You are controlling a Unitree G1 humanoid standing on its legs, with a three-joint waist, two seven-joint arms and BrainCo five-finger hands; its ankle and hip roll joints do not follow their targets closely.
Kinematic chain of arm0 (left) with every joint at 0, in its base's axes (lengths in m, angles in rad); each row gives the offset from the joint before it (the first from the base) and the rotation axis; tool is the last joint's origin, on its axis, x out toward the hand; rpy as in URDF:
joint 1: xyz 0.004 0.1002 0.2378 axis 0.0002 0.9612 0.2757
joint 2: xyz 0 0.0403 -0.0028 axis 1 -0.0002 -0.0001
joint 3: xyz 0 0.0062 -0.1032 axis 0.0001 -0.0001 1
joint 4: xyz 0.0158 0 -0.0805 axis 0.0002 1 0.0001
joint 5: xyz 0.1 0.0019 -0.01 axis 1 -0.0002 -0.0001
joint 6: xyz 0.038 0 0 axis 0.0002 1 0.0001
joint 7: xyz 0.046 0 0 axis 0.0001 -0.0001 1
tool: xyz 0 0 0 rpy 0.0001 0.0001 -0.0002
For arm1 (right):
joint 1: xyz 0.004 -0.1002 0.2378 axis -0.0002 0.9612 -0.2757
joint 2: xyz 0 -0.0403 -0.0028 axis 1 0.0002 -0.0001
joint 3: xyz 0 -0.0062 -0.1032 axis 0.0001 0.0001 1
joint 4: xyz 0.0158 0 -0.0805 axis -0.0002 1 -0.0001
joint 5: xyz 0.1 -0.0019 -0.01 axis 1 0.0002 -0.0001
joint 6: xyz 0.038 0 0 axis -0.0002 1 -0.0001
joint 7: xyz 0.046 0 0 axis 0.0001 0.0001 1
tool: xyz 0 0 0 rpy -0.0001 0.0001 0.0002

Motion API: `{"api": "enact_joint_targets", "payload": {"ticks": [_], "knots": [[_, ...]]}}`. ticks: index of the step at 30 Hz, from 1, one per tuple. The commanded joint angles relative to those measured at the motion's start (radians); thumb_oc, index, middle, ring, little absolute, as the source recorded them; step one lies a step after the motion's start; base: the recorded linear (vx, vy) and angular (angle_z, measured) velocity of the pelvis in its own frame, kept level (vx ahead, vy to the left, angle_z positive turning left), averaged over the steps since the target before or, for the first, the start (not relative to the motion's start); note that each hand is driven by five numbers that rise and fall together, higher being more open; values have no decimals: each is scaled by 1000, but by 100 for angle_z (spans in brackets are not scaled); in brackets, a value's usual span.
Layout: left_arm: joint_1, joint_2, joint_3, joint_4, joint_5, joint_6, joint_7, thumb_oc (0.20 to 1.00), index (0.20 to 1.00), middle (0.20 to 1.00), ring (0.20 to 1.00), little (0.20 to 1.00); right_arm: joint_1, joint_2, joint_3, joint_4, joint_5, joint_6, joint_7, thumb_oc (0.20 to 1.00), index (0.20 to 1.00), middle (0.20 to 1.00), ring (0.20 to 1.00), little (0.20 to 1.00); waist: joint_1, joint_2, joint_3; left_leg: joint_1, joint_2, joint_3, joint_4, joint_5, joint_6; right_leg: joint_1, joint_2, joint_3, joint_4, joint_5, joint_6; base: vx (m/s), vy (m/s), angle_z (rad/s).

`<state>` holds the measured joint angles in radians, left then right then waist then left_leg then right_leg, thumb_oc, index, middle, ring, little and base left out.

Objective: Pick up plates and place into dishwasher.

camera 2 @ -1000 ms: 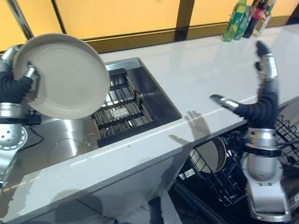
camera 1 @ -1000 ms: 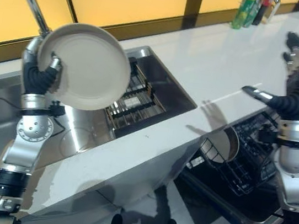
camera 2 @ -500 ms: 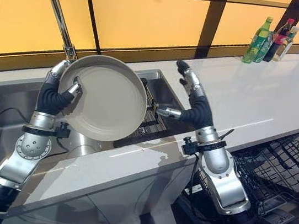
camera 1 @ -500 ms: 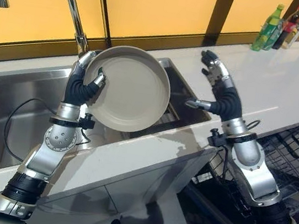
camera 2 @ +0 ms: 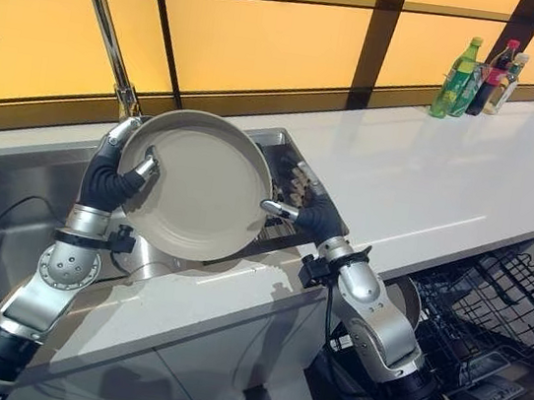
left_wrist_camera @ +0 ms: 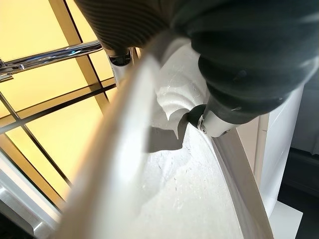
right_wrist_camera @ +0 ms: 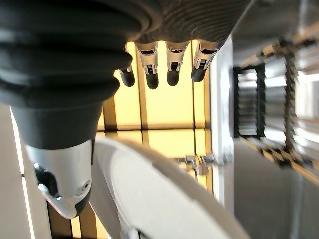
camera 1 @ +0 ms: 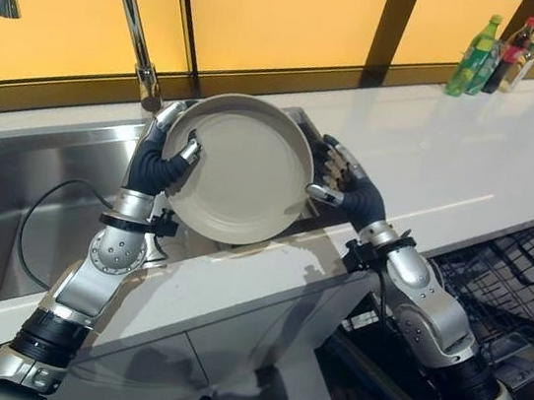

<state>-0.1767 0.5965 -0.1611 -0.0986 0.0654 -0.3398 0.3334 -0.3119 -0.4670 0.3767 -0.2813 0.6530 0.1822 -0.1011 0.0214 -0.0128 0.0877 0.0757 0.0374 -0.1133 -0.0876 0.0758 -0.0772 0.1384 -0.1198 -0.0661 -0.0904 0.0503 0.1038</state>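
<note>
A round beige plate [camera 1: 236,171] is held upright above the sink, its hollow side facing me. My left hand [camera 1: 158,160] is shut on its left rim, thumb [left_wrist_camera: 199,119] pressed on the inner face of the plate [left_wrist_camera: 199,199] and fingers behind. My right hand [camera 1: 353,192] is at the plate's right rim, open. Its straight fingers [right_wrist_camera: 169,69] are beside the plate [right_wrist_camera: 159,194] and its thumb lies in front of the rim.
The steel sink [camera 1: 6,213] with a tall faucet [camera 1: 126,1] lies below the plate. A wire rack [camera 2: 280,177] sits in the sink's right part. The white counter [camera 1: 452,156] carries bottles [camera 1: 477,50] far right. The dishwasher's black rack [camera 1: 514,284] stands pulled out at lower right.
My right hand has swung left and down from beside the plate to its right rim. The left hand keeps its hold on the plate, which has shifted slightly right. The camera panned earlier.
</note>
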Motion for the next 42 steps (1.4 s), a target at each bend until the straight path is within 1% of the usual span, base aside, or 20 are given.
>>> {"api": "enact_joint_targets", "payload": {"ticks": [1, 5, 9, 13, 15, 19, 20, 21, 22, 25, 30, 42], "knots": [[-86, 1, -33, -31, 2, -60, 1, 200, 200, 200, 200, 200, -91, 52, 28, 0, 103, -18, 26, 1000, 1000, 1000, 1000, 1000, 47, -23, -56, 2, 1, 33, 11, -36, 13, -23, 13, -19, 30, -13, -1, -5, -16, 6], [-104, -14, -56, -20, -8, -73, -9, 200, 200, 200, 200, 200, -124, 92, 70, 40, 210, 45, 47, 1000, 1000, 1000, 1000, 1000, 60, -26, -60, 1, 0, 23, 11, -33, 13, -17, 12, -31, 26, -11, -4, -3, -4, 3], [-123, -21, -76, -18, -23, -59, -30, 200, 200, 200, 200, 200, -155, 122, 115, 68, 270, 72, 91, 1000, 1000, 1000, 1000, 1000, 74, -32, -63, 0, 0, 15, 11, -31, 13, -13, 11, -42, 26, -10, -5, -3, -12, 10], [-136, -31, -96, -3, -48, -48, -42, 200, 200, 200, 200, 200, -195, 140, 143, 77, 300, 82, 89, 1000, 1000, 1000, 1000, 1000, 84, -37, -64, 0, -2, 12, 12, -31, 14, -11, 8, -51, 25, -9, -6, 1, -7, 9], [-134, -39, -105, 6, -51, -53, -43, 200, 200, 200, 200, 200, -214, 152, 150, 80, 306, 92, 81, 1000, 1000, 1000, 1000, 1000, 89, -39, -65, 0, -3, 10, 12, -31, 16, -11, 8, -52, 24, -8, -6, 0, 0, 0], [-138, -55, -116, 24, -42, -59, -36, 200, 200, 200, 200, 200, -231, 162, 169, 86, 299, 133, 84, 1000, 1000, 1000, 1000, 1000, 91, -41, -65, -2, -4, 9, 10, -31, 17, -13, 6, -51, 23, -7, -6, 0, 0, 0], [-139, -56, -119, 29, -36, -62, -32, 200, 200, 200, 200, 200, -231, 161, 174, 89, 298, 134, 91, 881, 881, 881, 881, 881, 92, -42, -64, -1, -4, 10, 9, -30, 17, -12, 5, -52, 23, -6, -5, 0, 0, 0], [-138, -57, -120, 31, -31, -64, -30, 200, 200, 200, 200, 200, -230, 160, 176, 90, 303, 129, 91, 558, 558, 558, 558, 558, 92, -43, -63, -1, -4, 11, 9, -31, 18, -12, 5, -53, 24, -7, -5, 0, 0, 0], [-138, -56, -120, 34, -29, -65, -26, 200, 200, 200, 200, 200, -231, 160, 177, 91, 310, 120, 87, 203, 203, 203, 203, 203, 92, -43, -63, -1, -4, 12, 9, -31, 18, -13, 4, -53, 24, -6, -5, 0, 0, 0], [-144, -54, -122, 43, -30, -62, -15, 200, 200, 200, 200, 200, -235, 161, 174, 99, 315, 95, 82, 200, 200, 200, 200, 200, 92, -44, -61, 0, -5, 13, 8, -32, 20, -13, 2, -55, 23, -4, -4, 0, 0, 0], [-146, -54, -122, 52, -27, -67, -7, 200, 200, 200, 200, 200, -245, 168, 170, 97, 308, 76, 68, 200, 200, 200, 200, 200, 93, -43, -60, -2, -11, 8, 7, -32, 23, -15, 0, -55, 24, -3, -3, 0, 0, 0], [-167, -62, -130, 63, -35, -52, -1, 200, 200, 200, 200, 200, -243, 181, 160, 114, 295, 61, 37, 200, 200, 200, 200, 200, 87, -40, -56, 1, -12, 9, 6, -33, 28, -16, 1, -51, 33, -7, -4, -8, 2, 0]]}}
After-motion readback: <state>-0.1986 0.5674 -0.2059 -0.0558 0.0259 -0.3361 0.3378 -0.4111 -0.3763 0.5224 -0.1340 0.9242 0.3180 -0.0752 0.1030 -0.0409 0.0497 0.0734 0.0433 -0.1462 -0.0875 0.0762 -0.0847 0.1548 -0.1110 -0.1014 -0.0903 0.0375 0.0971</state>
